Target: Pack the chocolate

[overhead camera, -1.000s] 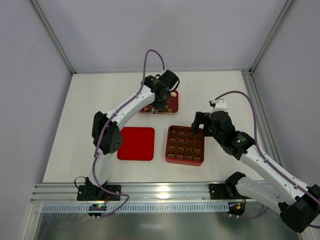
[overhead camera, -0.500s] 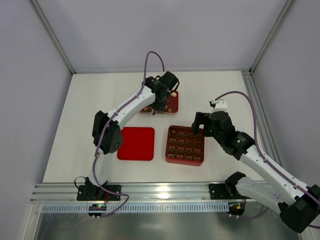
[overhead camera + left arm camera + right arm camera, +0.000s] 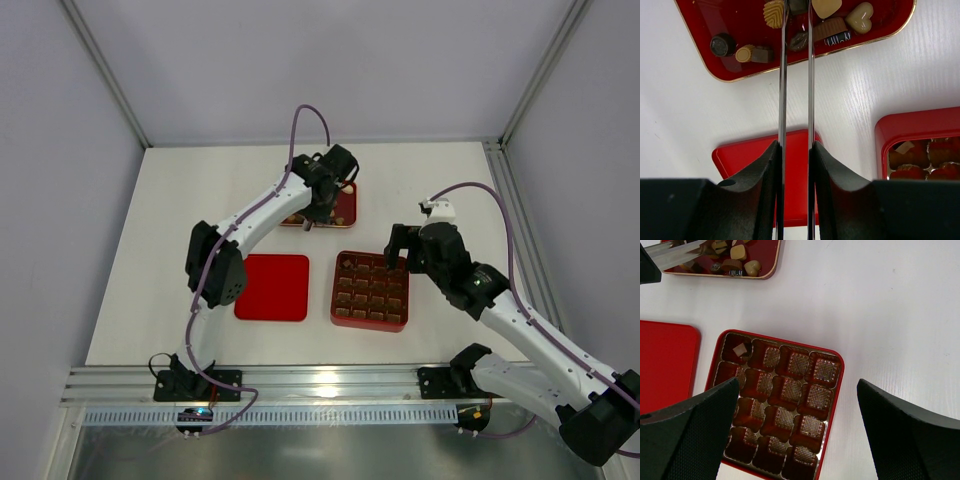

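Loose chocolate pieces (image 3: 860,17), dark, tan and cream, lie in a shallow red tray (image 3: 740,77) at the back of the table (image 3: 345,208). My left gripper (image 3: 797,10) reaches into that tray on long thin metal fingers (image 3: 782,90). They are nearly together, and a dark piece (image 3: 799,5) sits between their tips at the frame's edge. The red gridded box (image 3: 839,375) holds one tan piece (image 3: 741,349) in a corner cell. My right gripper (image 3: 797,385) hovers wide open and empty above the box (image 3: 334,300).
The flat red lid (image 3: 272,287) lies left of the box and also shows in the right wrist view (image 3: 665,365). Bare white table surrounds the box on the right. The enclosure walls stand at the back and sides.
My left gripper has shifted only slightly over the tray. The right arm has not moved.
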You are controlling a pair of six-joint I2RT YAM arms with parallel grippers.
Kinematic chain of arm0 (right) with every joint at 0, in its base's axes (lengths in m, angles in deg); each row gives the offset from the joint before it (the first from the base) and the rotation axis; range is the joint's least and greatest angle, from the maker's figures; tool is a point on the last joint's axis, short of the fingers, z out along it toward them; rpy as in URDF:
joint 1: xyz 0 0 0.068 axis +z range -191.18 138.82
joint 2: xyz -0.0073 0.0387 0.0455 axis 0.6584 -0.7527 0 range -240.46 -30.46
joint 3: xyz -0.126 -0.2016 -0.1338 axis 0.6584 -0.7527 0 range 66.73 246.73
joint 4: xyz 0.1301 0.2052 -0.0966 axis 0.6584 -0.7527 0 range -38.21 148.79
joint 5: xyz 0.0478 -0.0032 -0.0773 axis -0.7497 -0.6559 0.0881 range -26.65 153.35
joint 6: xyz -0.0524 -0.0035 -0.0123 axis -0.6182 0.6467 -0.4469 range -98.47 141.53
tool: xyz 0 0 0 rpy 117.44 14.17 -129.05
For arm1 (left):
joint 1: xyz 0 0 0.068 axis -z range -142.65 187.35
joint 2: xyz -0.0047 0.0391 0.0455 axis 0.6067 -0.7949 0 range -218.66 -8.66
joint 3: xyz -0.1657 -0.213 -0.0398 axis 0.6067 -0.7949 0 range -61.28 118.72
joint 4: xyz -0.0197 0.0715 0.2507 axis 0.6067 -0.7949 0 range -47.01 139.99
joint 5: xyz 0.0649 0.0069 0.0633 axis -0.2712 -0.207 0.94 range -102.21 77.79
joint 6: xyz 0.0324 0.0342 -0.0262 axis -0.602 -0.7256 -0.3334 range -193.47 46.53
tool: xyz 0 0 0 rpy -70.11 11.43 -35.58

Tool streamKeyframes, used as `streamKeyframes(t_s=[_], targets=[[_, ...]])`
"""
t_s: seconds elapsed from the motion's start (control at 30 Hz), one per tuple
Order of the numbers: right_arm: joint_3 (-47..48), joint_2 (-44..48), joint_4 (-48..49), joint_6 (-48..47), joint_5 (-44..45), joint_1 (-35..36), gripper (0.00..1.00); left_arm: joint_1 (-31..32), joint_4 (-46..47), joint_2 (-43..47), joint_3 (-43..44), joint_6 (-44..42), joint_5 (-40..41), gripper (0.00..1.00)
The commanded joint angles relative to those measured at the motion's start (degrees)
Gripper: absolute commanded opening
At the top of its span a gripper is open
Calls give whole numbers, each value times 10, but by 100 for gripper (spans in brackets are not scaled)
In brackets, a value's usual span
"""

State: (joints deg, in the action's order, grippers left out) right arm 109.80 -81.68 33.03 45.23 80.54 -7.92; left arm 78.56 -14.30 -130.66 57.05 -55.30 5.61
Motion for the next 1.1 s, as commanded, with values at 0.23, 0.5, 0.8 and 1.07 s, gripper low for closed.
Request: streamKeyframes(t_s=[0.23,0.5,0.8,1.07], targets=[[1,10,16,-7,-1,-3,100,-3,-8,15,45,-20,15,21],[3,5,18,-9,-1,-6,100,-3,-24,49,55,-12,-3,16],[17,6,11,-19,7,-14,100,30,-15,145,-19,19,-33,15],[24,20,-5,-23,16,-26,100,97,4,221,-97,61,-34,14]])
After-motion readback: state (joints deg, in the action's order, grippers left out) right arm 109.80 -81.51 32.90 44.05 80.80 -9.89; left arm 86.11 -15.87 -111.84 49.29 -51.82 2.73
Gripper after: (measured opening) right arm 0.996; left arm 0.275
